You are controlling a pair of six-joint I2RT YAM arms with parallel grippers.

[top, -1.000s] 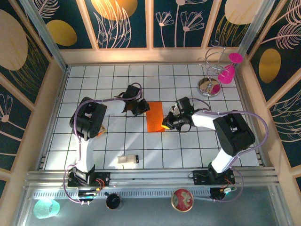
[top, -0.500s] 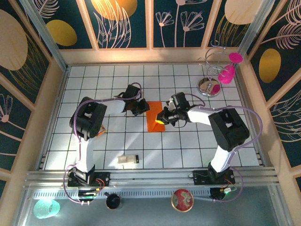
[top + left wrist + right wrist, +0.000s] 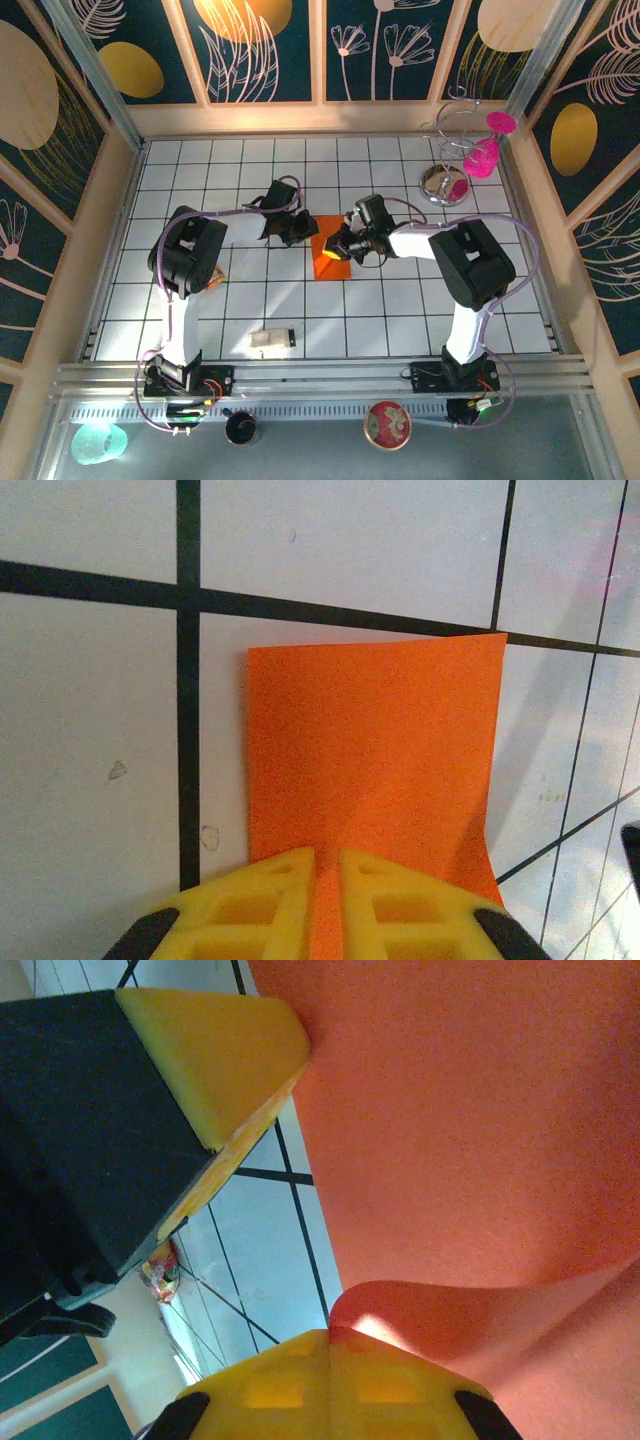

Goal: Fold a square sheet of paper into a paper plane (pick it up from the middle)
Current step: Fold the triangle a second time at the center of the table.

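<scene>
Only the right pincer grips the orange sheet at the middle of the table (image 3: 250, 300).
The left gripper (image 3: 298, 232) (image 3: 325, 858) is part open over the square sheet of paper (image 3: 326, 268) (image 3: 370, 750) (image 3: 450, 1110) at its 9 o'clock edge. The right gripper (image 3: 338, 247) (image 3: 328, 1336), fingers pressed together, nips the 3 o'clock edge, which curls up over the sheet.
</scene>
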